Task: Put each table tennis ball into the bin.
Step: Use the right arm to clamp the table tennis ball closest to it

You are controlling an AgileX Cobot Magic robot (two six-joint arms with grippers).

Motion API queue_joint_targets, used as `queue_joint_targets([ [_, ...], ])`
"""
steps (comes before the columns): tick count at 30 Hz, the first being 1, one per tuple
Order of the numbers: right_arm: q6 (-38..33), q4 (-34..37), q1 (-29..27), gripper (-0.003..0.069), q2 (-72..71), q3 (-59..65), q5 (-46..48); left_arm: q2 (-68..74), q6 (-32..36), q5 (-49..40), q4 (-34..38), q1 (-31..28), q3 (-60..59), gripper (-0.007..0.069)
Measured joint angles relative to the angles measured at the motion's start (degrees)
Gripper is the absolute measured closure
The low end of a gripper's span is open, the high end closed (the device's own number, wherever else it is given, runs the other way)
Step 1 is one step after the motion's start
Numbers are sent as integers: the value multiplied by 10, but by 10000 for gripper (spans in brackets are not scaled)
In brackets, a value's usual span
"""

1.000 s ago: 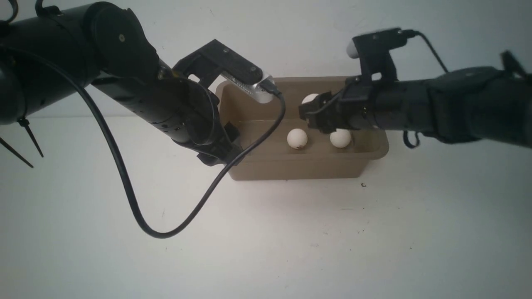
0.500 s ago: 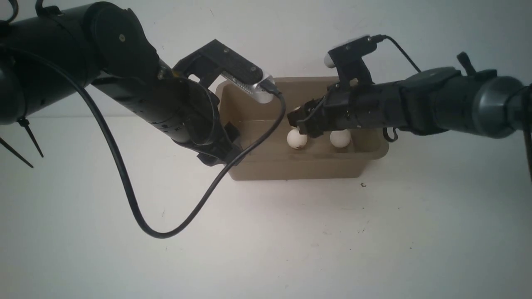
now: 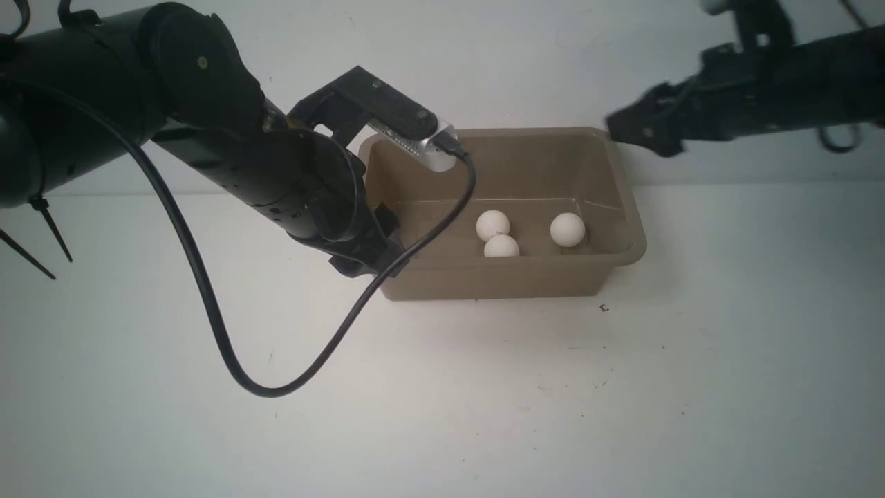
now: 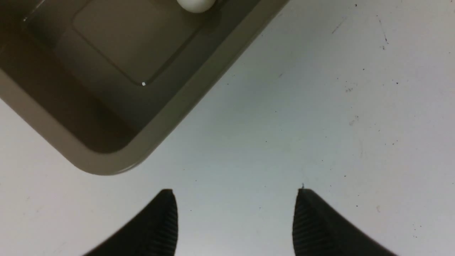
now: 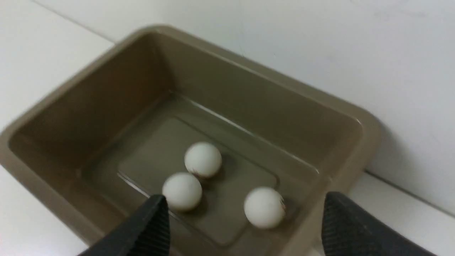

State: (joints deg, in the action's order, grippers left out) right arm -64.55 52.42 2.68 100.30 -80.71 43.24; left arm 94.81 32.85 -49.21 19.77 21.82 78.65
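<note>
Three white table tennis balls (image 3: 493, 224) (image 3: 501, 246) (image 3: 567, 229) lie on the floor of the taupe bin (image 3: 484, 280). In the right wrist view the same balls (image 5: 203, 159) (image 5: 182, 191) (image 5: 264, 207) show inside the bin (image 5: 366, 131). My right gripper (image 5: 245, 227) is open and empty, raised above the bin's far right corner (image 3: 626, 128). My left gripper (image 4: 234, 213) is open with nothing between its fingers, over bare table just outside the bin's corner (image 4: 106, 167). One ball (image 4: 195, 4) shows at that view's edge.
The bin stands against the white back wall (image 3: 525, 62). My left arm (image 3: 276, 180) and its camera mount overhang the bin's left end, and a black cable (image 3: 228, 346) loops down onto the white table (image 3: 484, 401).
My right gripper opened over the bin and let go of a ball, which now lies beside the other two. That arm then rose up and to the right. The left arm has not moved.
</note>
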Motion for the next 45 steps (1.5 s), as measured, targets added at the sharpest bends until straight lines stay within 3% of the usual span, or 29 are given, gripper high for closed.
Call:
queue_joint_targets([
  [3, 27, -60, -37, 141, -7, 0, 67, 0, 0, 0, 9, 0, 0, 230],
  [7, 32, -91, -61, 141, -5, 0, 119, 0, 0, 0, 12, 0, 0, 230],
  [13, -35, -106, -67, 141, 18, 0, 151, 0, 0, 0, 14, 0, 0, 230],
  [22, -147, -110, -67, 141, 78, 0, 121, 0, 0, 0, 15, 0, 0, 230],
  [28, -183, -58, -67, 141, 118, 0, 70, 0, 0, -2, 15, 0, 0, 230],
  [35, -325, 36, -67, 141, 167, 0, 39, 0, 0, -3, 15, 0, 0, 230],
  [45, -440, 93, -75, 141, 192, -1, 33, 0, 0, -3, 15, 0, 0, 230],
])
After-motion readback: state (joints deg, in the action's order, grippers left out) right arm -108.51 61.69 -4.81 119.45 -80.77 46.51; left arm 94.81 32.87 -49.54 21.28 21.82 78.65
